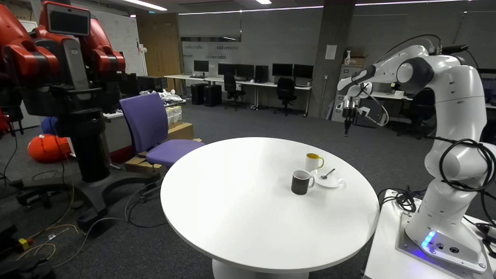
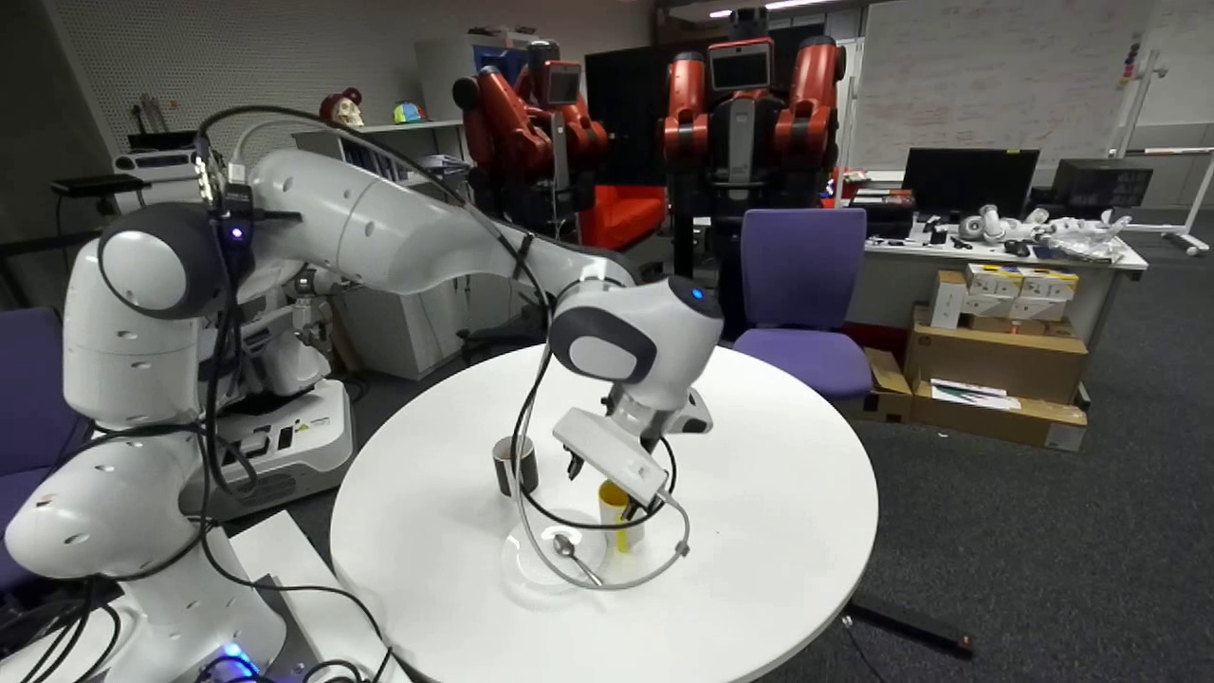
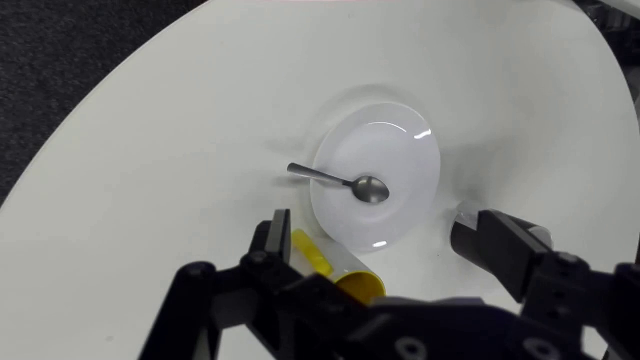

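My gripper (image 3: 385, 215) stands open over the table, its jaws wide apart with nothing between them. In an exterior view its fingertips (image 1: 346, 133) point down, well above the tabletop. A white plate (image 3: 405, 155) lies below, with a metal spoon (image 3: 370, 190) resting on it, handle over the rim. Beside the plate is a white mug with yellow inside and a yellow handle (image 3: 312, 252), partly hidden by the left finger. A dark mug (image 3: 465, 242) with a pale handle is partly covered by the right finger. Both mugs stand upright in an exterior view (image 1: 312, 162).
The round white table (image 1: 224, 201) carries these things on the robot's side. A purple chair (image 1: 145, 124) stands at its far edge, near a red robot (image 1: 73, 69). Loose cables (image 2: 531, 398) hang from my arm over the table.
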Tool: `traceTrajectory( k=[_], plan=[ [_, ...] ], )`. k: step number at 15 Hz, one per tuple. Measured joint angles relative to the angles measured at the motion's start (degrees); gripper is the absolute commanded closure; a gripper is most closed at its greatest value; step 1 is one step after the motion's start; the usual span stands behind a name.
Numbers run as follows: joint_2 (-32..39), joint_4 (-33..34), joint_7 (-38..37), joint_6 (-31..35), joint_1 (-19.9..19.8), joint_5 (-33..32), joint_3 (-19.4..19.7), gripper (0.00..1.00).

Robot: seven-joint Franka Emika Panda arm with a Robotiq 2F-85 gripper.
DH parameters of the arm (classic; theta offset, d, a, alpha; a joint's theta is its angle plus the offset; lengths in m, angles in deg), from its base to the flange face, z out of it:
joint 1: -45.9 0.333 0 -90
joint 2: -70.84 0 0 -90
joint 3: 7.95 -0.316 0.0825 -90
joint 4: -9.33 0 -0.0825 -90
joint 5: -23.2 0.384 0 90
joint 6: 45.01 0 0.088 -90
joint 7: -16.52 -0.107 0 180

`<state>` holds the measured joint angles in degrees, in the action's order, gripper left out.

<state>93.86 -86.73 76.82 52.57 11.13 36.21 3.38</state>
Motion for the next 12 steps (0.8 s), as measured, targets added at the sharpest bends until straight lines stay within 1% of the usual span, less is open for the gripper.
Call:
traceTrajectory(
  k=[7,12],
  plan=[
    [-13.4,0.0,-13.0,-3.4,8.0,-6.7,1.1,0.00],
    [-19.6,-0.1,-20.9,-7.3,14.3,-13.4,1.0,0.00]
  ],
)
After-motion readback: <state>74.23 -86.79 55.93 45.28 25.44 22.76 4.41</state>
